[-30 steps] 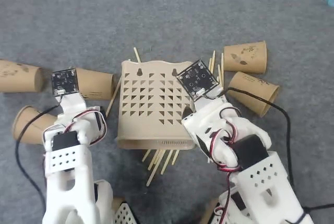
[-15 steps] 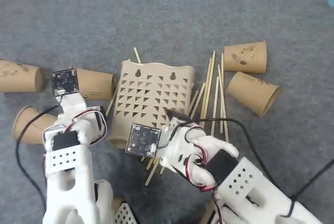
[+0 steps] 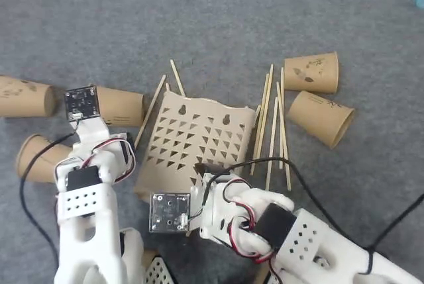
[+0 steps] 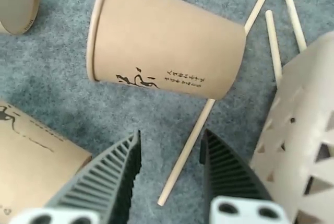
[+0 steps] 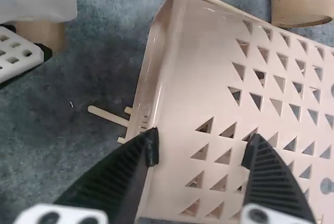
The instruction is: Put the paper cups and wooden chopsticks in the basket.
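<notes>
Right wrist view: right pincer [image 5: 204, 151] spread over beige perforated plastic basket [image 5: 209, 51]; left pincer [image 4: 171, 140] parted, empty, above wooden chopstick [image 4: 194, 136].

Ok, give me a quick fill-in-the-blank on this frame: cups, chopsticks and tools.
To the robot's right of the basket lie ___ paper cups. The left tool hangs over a wooden ___. The right tool, at the basket's edge, is ___, not shut.
Missing: two; chopstick; open.

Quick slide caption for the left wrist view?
Open left gripper above a wooden chopstick on grey carpet, a paper cup on its side just beyond, the basket alongside.
</notes>
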{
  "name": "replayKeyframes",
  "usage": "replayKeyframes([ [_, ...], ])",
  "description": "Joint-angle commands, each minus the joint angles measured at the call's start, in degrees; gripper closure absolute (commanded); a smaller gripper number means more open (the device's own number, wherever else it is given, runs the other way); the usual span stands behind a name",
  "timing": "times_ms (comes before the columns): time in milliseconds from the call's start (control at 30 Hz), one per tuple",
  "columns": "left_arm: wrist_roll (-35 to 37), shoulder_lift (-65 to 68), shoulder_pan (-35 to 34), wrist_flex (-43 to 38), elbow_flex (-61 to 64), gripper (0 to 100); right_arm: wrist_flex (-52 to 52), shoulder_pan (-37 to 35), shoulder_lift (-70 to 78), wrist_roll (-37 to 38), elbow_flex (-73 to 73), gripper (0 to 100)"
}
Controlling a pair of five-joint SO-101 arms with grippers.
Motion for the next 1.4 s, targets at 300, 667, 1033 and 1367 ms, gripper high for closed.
replayKeyframes([
  [300,-0.18,-1.32,0.35,-1.58,-0.4,82,9.71,-10.15,-1.19,-5.36,-8.35,72.1],
  [667,-0.18,-1.32,0.35,-1.58,-0.4,82,8.84,-12.97,-0.57,-5.71,-6.77,72.0],
  [1033,-0.18,-1.32,0.35,-1.49,-0.31,82,-10.77,13.41,-0.66,0.79,1.23,72.0],
  [1367,-0.18,-1.32,0.44,-1.49,-0.22,82,-15.96,22.11,-0.4,2.99,-1.14,72.1],
])
